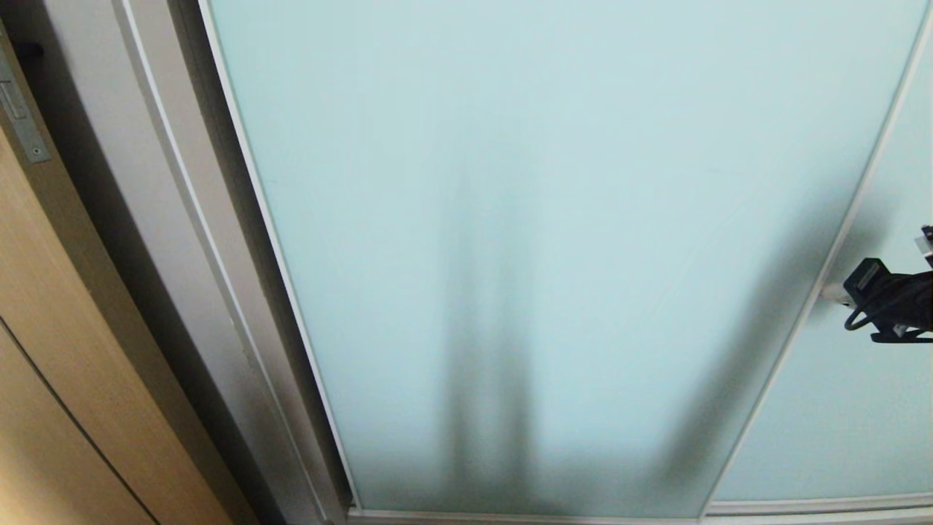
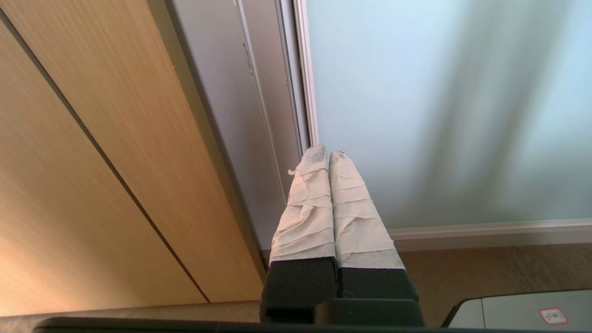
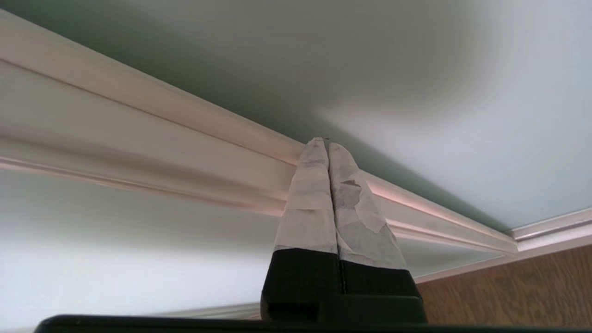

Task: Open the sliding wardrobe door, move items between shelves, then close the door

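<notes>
The sliding wardrobe door (image 1: pixel 554 240) fills the head view: a frosted pale aqua glass panel with a thin silver-white frame, standing closed. My right gripper (image 1: pixel 831 293) comes in from the right edge, its taped tips against the door's right frame strip (image 1: pixel 838 255). In the right wrist view that gripper (image 3: pixel 325 141) is shut and empty, tips touching the frame strip (image 3: pixel 185 138). My left gripper (image 2: pixel 327 152) is shut, empty, held low before the door's left edge (image 2: pixel 306 92). The items and the shelves are hidden behind the door.
A second frosted panel (image 1: pixel 845 408) lies right of the frame strip. A grey wardrobe side post (image 1: pixel 160 240) and a tan wooden door (image 1: pixel 44 343) stand at the left. Brown wood-grain floor (image 3: pixel 522 291) runs below the bottom rail (image 1: pixel 816 507).
</notes>
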